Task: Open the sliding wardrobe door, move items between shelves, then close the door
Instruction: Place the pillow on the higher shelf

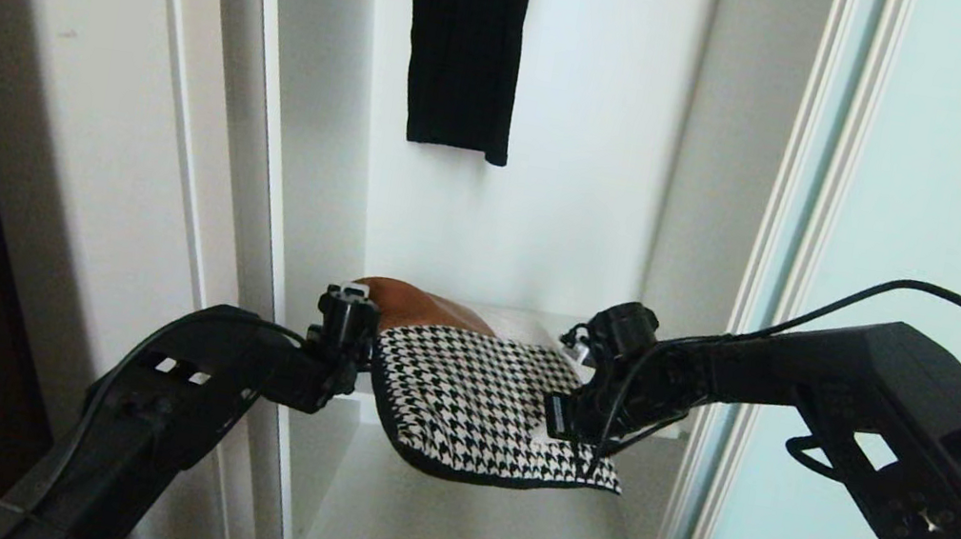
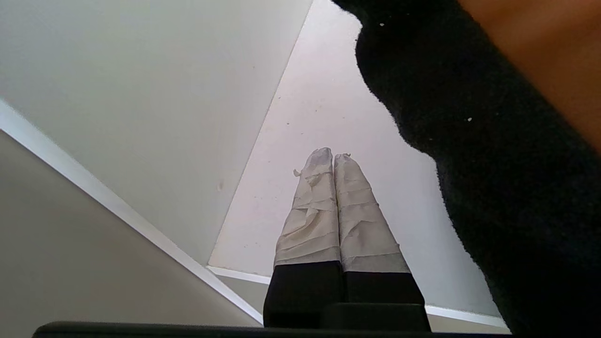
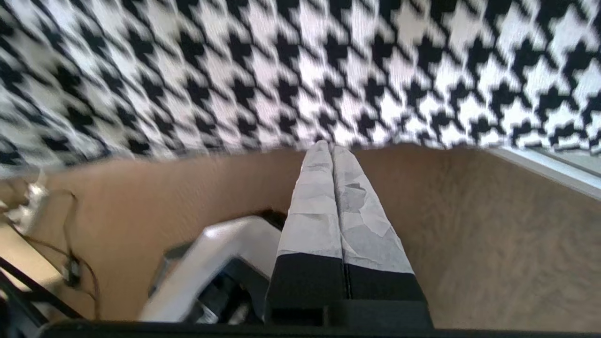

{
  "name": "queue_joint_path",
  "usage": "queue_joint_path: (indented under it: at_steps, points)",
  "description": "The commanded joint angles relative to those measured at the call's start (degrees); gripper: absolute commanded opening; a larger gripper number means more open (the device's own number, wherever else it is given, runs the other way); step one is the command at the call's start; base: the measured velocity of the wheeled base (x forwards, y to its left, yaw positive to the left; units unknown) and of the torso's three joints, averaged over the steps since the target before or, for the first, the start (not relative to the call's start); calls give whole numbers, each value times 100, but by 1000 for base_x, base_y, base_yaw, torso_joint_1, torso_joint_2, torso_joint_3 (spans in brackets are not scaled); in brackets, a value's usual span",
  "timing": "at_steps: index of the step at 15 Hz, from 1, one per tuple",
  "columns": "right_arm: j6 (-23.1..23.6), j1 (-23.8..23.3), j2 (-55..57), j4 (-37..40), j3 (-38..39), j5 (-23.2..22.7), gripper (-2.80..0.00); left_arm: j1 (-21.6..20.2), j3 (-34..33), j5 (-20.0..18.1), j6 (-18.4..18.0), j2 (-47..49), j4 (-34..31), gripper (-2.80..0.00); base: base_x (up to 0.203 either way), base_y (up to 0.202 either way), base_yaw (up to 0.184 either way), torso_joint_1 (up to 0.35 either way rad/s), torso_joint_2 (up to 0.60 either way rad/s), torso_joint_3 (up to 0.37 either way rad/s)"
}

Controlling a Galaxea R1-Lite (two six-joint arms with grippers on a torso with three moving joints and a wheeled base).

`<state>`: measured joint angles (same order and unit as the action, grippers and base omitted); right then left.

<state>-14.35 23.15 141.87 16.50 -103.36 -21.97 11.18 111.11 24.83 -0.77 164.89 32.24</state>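
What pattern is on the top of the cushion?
The cushion has black-and-white houndstooth checks, with a tan-orange patch at the back. The head view shows it best.

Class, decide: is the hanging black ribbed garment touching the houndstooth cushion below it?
Apart. The head view shows bare white back wall between the black ribbed garment's hem and the black-and-white houndstooth cushion, which lies lower down between both arms.

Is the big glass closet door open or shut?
Open. The door is slid to the right, so the cushion and shelf inside show.
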Motion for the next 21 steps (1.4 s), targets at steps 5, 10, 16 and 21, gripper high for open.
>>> queue_joint_path:
  at_steps: [5,10,16,21]
  points:
    - [556,49,243,605,4,203,-280,-37,-1,4,-2,-36,-40,-280,0,0,0,0,0,0]
    - [754,207,795,655,-667,999,-280,-37,-1,-13,63,-97,28,-280,0,0,0,0,0,0]
    - [1219,402,1372,-866,-788,1754,-280,-54,-1,-32,95,-124,-8,-280,0,0,0,0,0,0]
    - [1206,453,1525,-1908,-800,1766,-280,-114,-1,-32,140,-140,15,-280,0,0,0,0,0,0]
